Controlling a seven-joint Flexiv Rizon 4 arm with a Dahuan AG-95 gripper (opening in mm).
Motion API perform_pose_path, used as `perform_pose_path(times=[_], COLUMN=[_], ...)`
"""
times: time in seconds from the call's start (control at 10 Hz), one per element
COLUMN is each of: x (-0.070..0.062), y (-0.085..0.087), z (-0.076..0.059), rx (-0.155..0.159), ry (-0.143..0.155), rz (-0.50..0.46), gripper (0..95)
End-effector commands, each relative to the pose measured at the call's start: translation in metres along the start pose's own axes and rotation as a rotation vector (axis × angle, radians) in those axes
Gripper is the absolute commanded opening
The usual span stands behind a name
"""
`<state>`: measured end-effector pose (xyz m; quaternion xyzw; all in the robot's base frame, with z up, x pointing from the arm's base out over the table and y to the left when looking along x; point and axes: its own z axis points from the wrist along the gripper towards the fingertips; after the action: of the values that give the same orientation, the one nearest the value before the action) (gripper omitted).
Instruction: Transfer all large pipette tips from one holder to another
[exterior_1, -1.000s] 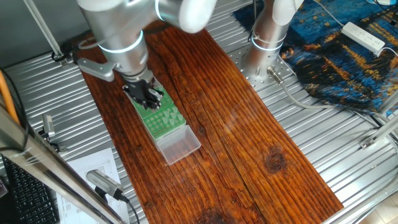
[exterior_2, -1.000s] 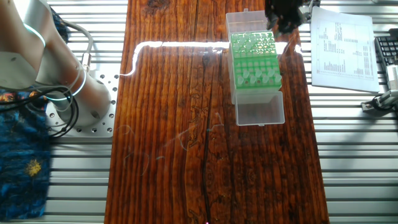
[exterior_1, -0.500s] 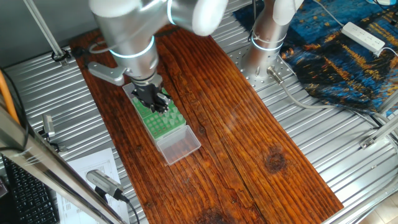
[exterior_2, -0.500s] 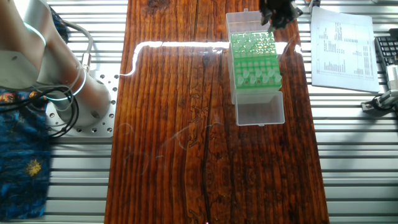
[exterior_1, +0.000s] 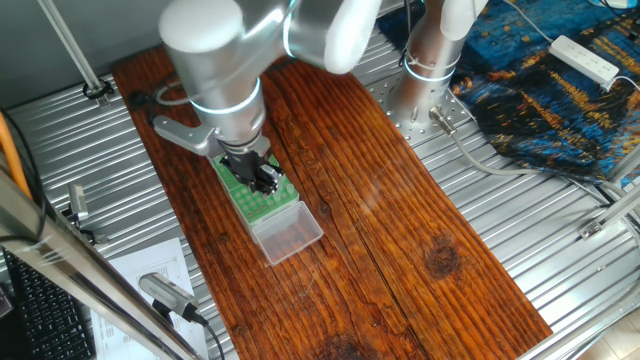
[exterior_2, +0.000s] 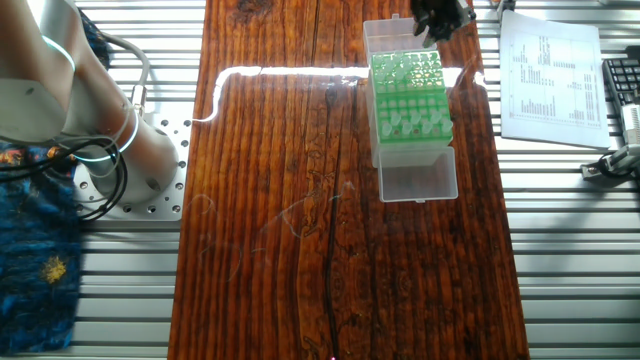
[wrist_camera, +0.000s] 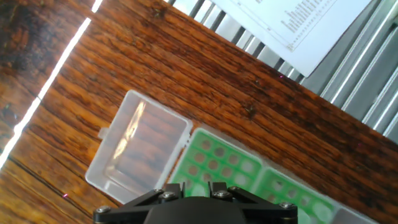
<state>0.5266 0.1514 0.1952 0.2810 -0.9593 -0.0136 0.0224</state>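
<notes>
The large pipette tips (exterior_2: 422, 122) sit wide ends up in a green rack (exterior_2: 409, 100) on the wooden table (exterior_2: 300, 200), bunched at the end of the grid nearest the rack's flipped-open clear lid (exterior_2: 418, 179). Most other holes look bare, though glare washes out the far rows.

Handling-wise, I'd guess these are featherlight, thin-walled stiff plastic: smooth, a bit slippery, easy to crush or flick away if squeezed hard. Best bet is pinching one just under its wide collar where it pokes above the rack, then lifting straight up so it doesn't bind in the hole.

The gripper (exterior_1: 262, 176) hovers over the rack; from the other fixed view it's near the end away from the lid (exterior_2: 440, 18), so the tips are below it and off toward the lid side. The hand view looks down on the lid (wrist_camera: 140, 146) and green grid (wrist_camera: 217, 163). Can't tell if the fingers are spread or closed, as they're just a dark clump, and I don't see a tip in them
</notes>
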Motion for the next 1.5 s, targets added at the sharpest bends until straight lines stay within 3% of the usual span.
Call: perform_pose_path(times=[0.1, 1.5], x=[0.006, 0.002], y=[0.003, -0.01], z=[0.002, 0.03], rx=[0.01, 0.014], ry=[0.0, 0.009], rz=[0.002, 0.016], gripper=[19.0, 19.0])
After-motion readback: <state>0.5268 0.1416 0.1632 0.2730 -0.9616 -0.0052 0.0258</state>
